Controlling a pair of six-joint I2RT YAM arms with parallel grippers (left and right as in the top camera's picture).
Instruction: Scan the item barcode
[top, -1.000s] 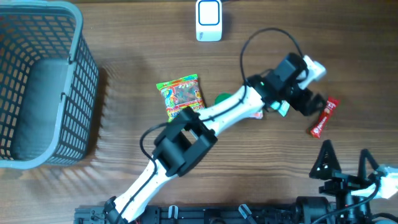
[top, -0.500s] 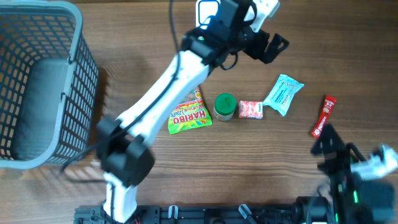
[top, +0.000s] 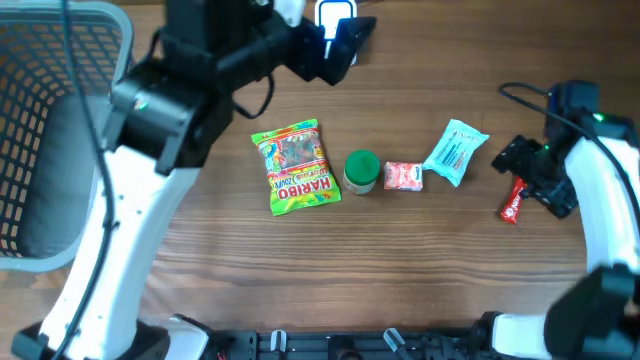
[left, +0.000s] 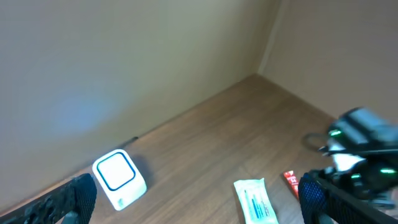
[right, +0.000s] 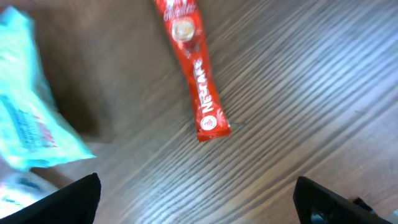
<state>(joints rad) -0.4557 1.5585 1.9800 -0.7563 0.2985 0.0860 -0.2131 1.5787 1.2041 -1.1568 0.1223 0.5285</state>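
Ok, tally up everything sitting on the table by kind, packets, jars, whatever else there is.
Packets: 4 (Haribo bag, pink sachet, light blue pack, red Nescafe stick)
Jars: 1 (green-lidded jar)
Scanners: 1 (white scanner)
Baskets: 1 (grey basket)
Total: 7
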